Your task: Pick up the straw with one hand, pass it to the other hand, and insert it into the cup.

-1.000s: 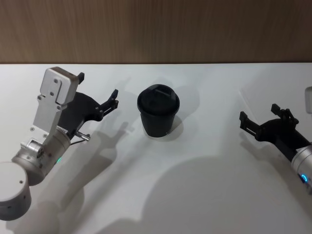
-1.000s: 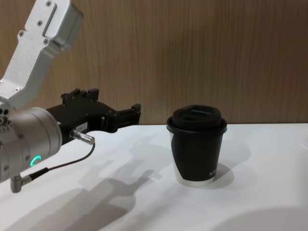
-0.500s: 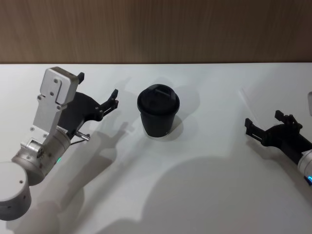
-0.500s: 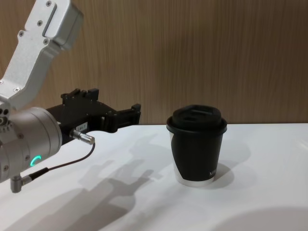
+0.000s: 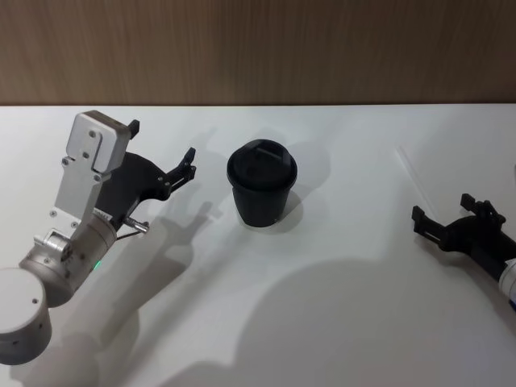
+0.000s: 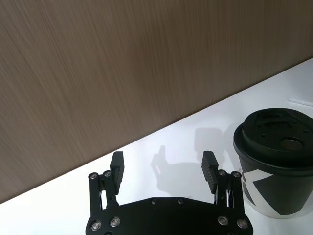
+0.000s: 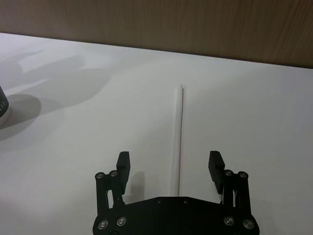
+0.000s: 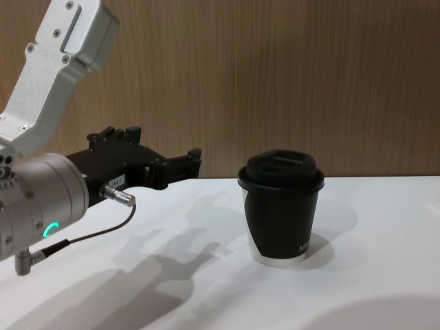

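Observation:
The black lidded cup (image 5: pixel 261 185) stands upright mid-table, also in the chest view (image 8: pixel 282 213) and the left wrist view (image 6: pixel 274 161). The thin white straw (image 7: pixel 179 137) lies flat on the table to the cup's right, faint in the head view (image 5: pixel 409 165). My right gripper (image 5: pixel 443 208) is open at the straw's near end; in the right wrist view (image 7: pixel 168 156) the straw runs out between its fingers. I cannot tell how high above the table it hovers. My left gripper (image 5: pixel 161 143) is open and empty, raised left of the cup (image 8: pixel 168 155) (image 6: pixel 163 156).
A white table (image 5: pixel 322 322) carries the cup and straw, with broad arm shadows across its near half. A brown wood-grain wall (image 5: pixel 258 48) closes off the far edge. Open surface lies between the cup and the straw.
My right gripper has drawn back to the right and toward me, uncovering most of the straw. The left arm, the cup and the straw have not moved.

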Robot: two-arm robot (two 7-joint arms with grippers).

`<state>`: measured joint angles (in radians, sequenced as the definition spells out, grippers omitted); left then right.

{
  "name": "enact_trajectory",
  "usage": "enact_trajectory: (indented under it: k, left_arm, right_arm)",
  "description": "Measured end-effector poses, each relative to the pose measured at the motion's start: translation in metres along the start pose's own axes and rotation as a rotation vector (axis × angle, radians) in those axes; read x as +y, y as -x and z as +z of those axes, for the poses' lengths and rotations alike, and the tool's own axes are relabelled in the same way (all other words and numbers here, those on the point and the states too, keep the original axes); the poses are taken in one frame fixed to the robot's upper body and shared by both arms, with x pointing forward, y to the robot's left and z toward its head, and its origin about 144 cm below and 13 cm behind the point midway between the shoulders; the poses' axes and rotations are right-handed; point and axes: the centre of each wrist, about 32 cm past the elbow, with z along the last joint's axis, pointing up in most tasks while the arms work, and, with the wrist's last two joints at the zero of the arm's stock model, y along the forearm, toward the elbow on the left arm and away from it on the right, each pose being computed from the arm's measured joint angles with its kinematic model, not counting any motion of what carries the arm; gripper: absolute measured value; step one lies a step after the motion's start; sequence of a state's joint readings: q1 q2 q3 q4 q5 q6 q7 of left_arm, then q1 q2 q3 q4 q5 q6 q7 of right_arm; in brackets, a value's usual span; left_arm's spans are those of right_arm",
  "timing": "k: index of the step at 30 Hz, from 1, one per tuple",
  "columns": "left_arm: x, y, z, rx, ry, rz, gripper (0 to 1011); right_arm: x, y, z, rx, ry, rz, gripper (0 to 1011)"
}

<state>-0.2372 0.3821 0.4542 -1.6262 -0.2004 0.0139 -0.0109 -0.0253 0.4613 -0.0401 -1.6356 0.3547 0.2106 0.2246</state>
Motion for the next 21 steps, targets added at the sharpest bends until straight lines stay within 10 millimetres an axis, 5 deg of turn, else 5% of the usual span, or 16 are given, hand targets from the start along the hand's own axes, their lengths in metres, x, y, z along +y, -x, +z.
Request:
enact_trajectory:
  k: [21]
  left_arm:
    - [0.0, 0.0, 0.0, 0.0, 0.0, 0.0, 1003]
  right_arm:
    - [0.0008, -0.0036, -0.0076, 0.022, 0.015, 0.004, 1001]
